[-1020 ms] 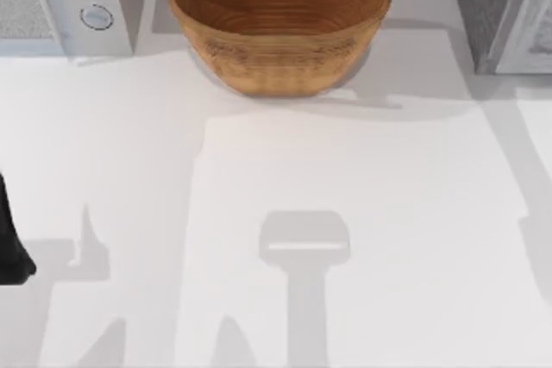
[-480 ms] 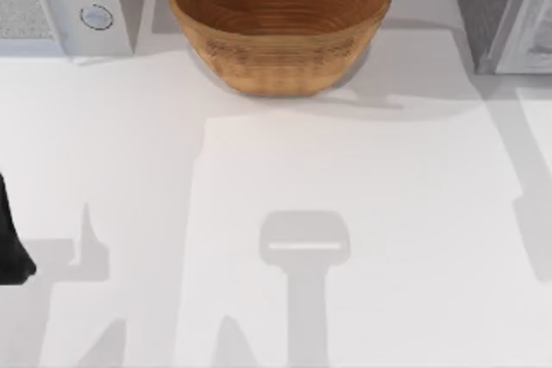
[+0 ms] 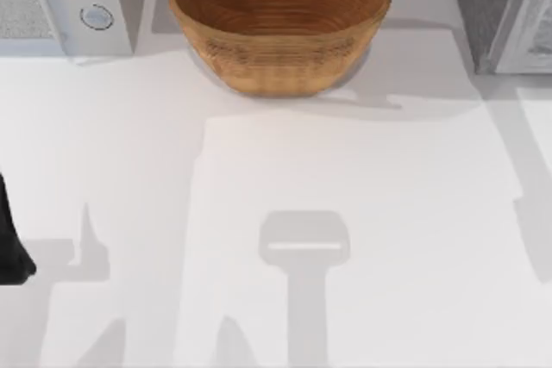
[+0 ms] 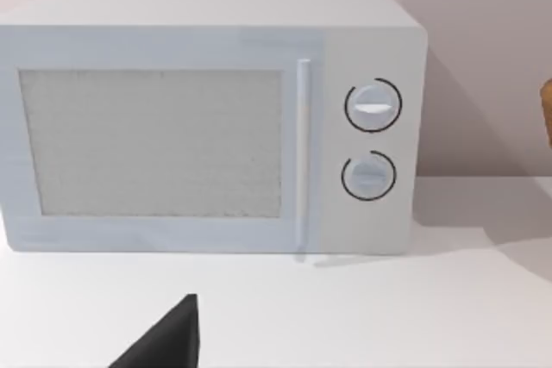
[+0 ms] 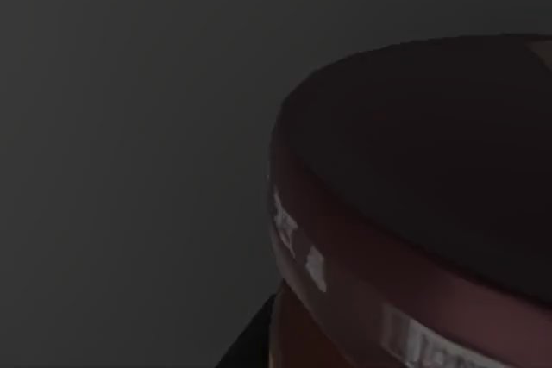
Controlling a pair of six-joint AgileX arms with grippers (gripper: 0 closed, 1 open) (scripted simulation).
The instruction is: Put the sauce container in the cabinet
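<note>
The sauce container (image 5: 414, 213) sits very close in the right wrist view, which is dim. Its dark maroon lid and a strip of label below the rim show against a dark grey surround. A black part of my right gripper (image 5: 250, 346) shows just beside the jar's lower edge; I cannot tell whether it holds the jar. The cabinet (image 3: 504, 10), with a speckled dark grey side and a pale framed door, stands at the table's far right corner. My left gripper (image 4: 164, 342) is parked at the table's left edge, facing the white appliance.
A big woven brown basket (image 3: 278, 19) stands at the far middle of the table. A white appliance (image 3: 60, 2) with two round knobs (image 4: 372, 140) fills the far left corner. Arm shadows lie across the white tabletop (image 3: 285, 178).
The shadow at the table's right edge has crept slightly toward the far side. The left arm, basket and cabinet have not moved.
</note>
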